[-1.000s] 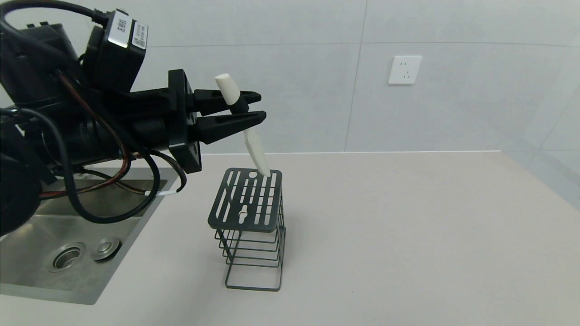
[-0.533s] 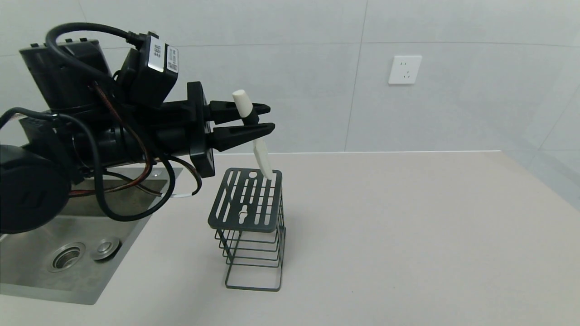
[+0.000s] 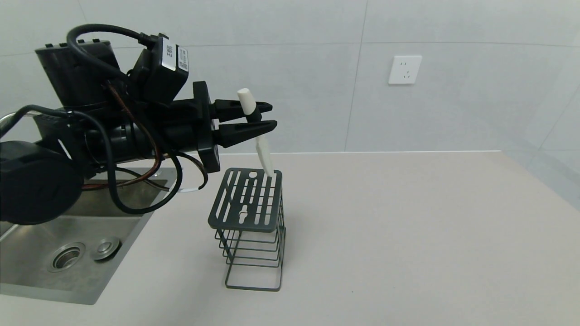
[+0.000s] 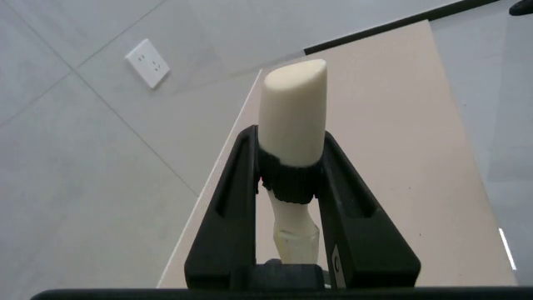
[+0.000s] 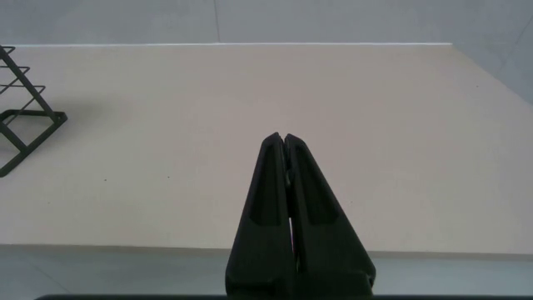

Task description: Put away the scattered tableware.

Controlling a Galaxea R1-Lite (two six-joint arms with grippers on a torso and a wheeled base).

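My left gripper (image 3: 267,116) hangs above the far right corner of a dark wire rack (image 3: 248,225) with a slotted top. It is shut on a white knife (image 3: 258,141) with a cream handle (image 4: 291,107) and a black band. The knife hangs nearly upright, handle up, and its blade tip meets a slot at the rack's far right corner. Whether the tip has entered the slot I cannot tell. My right gripper (image 5: 284,143) is shut and empty, low over the bare countertop, with a corner of the rack (image 5: 23,125) off to one side.
A steel sink (image 3: 63,253) with a drain is set into the beige counter (image 3: 408,226) left of the rack. A tiled wall with a white socket (image 3: 404,69) stands behind. Open counter stretches to the right of the rack.
My left arm has moved right and slightly forward with the knife. The knife has swung from a slant to nearly upright, its tip staying at the rack's far right corner.
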